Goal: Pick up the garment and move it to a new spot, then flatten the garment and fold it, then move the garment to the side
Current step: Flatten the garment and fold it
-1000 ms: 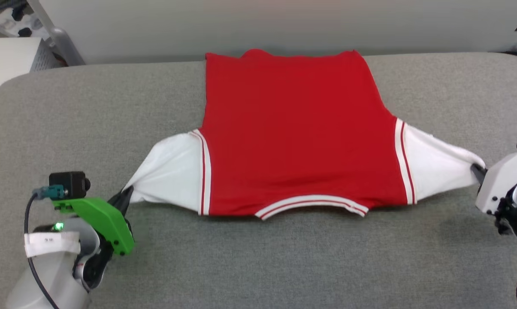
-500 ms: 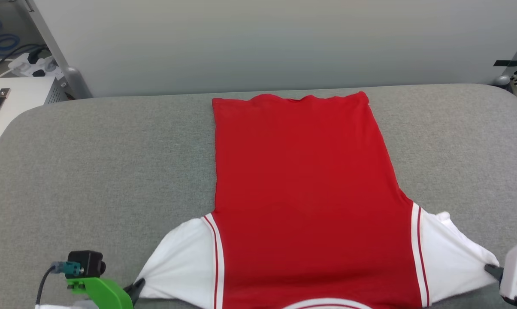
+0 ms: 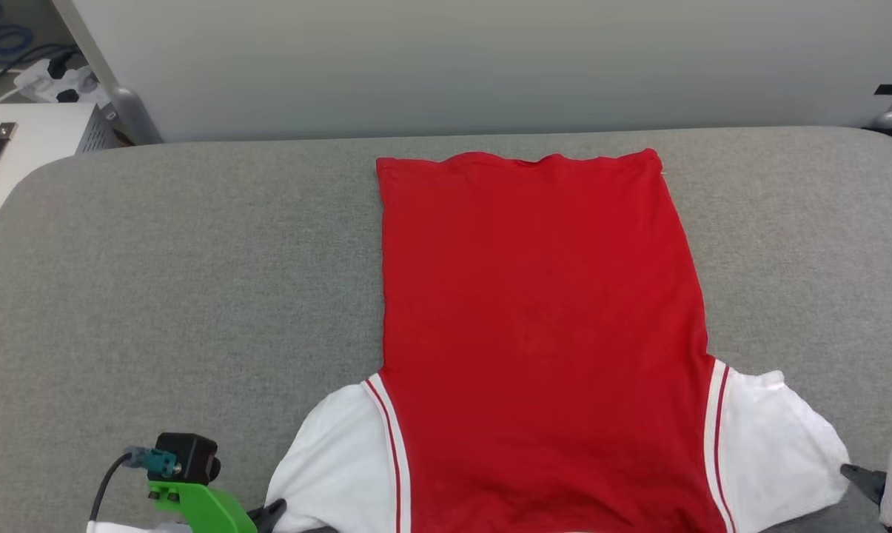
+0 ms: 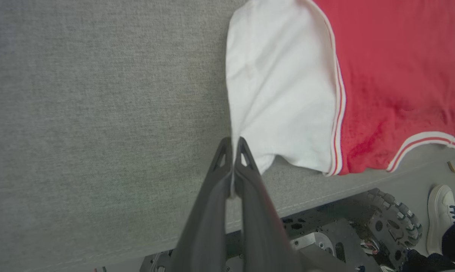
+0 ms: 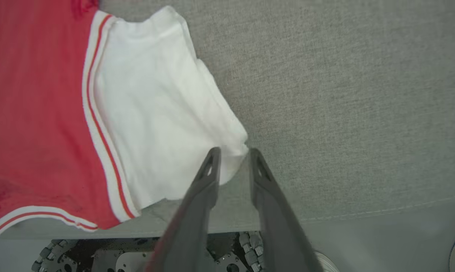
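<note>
- Your left gripper [image 4: 233,146] has its fingers clenched on the outer edge of the white left sleeve [image 4: 280,94]. The cloth is pinched right at the tips, and a crease runs away from them.
- Ahead of those tips and off to their right in the left wrist view, the garment [image 3: 542,318] lies flat on the grey worktop [image 3: 194,281]. Its plain red side is up, the hem is at the far end, and the striped collar trim is close to the worktop's near edge.
- The red body sits between your two pairs of fingers, with one white sleeve spread out toward each.
- The right sleeve [image 5: 155,105] fans out ahead and to the left of your right gripper [image 5: 234,153], and its outer corner reaches in between the tips.
- The right fingers stand parted with a clear gap, released rather than pinching. The sleeve corner rests loose on the worktop there.
</note>
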Tool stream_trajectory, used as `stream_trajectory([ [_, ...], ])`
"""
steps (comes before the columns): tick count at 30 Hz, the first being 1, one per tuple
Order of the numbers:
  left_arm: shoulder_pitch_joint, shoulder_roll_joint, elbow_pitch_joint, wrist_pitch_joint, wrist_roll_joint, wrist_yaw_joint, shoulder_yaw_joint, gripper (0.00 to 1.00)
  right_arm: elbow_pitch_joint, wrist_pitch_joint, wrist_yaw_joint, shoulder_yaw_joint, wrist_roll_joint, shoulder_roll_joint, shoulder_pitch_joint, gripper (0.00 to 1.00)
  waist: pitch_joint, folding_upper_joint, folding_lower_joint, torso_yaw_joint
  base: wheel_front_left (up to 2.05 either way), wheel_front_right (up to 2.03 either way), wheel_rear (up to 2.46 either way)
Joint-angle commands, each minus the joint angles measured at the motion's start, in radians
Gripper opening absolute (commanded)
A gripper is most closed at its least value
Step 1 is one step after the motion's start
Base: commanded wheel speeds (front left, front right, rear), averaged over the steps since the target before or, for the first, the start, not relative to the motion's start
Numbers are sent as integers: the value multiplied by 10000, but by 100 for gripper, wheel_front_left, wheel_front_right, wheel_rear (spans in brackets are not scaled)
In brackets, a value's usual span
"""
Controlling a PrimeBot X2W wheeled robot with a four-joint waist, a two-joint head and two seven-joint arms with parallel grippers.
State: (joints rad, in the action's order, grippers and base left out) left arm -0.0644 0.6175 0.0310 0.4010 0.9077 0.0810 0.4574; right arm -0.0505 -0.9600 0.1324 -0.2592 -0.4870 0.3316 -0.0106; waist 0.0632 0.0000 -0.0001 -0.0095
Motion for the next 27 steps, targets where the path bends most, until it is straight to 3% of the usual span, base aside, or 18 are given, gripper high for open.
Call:
stream_trajectory([
  [1,83,184,267,166,-67,119,37,0,307,-112,-17,-95,-14,-32,189,100,357,0,1,182,0,0,0],
  [8,239,666,2159,990,-786,1040,261,0,1811,-1169,-17,-61,-456,108,2016,100,1680,0,1,676,0,0,0],
  [15,612,780,3321,1415,-1294,1476,423,0,1637,-2423,-17,225,-279,221,4876,100,3105,0,1,1354,0,0,0],
  [18,937,670,3673,1451,-1468,1505,493,0,1034,-2929,-17,277,-9,325,6244,100,3825,0,1,1747,0,0,0],
  [27,1901,-87,3864,1000,-1649,977,849,0,-940,-4066,-17,-76,1608,850,9536,100,5357,0,1,2989,0,0,0],
])
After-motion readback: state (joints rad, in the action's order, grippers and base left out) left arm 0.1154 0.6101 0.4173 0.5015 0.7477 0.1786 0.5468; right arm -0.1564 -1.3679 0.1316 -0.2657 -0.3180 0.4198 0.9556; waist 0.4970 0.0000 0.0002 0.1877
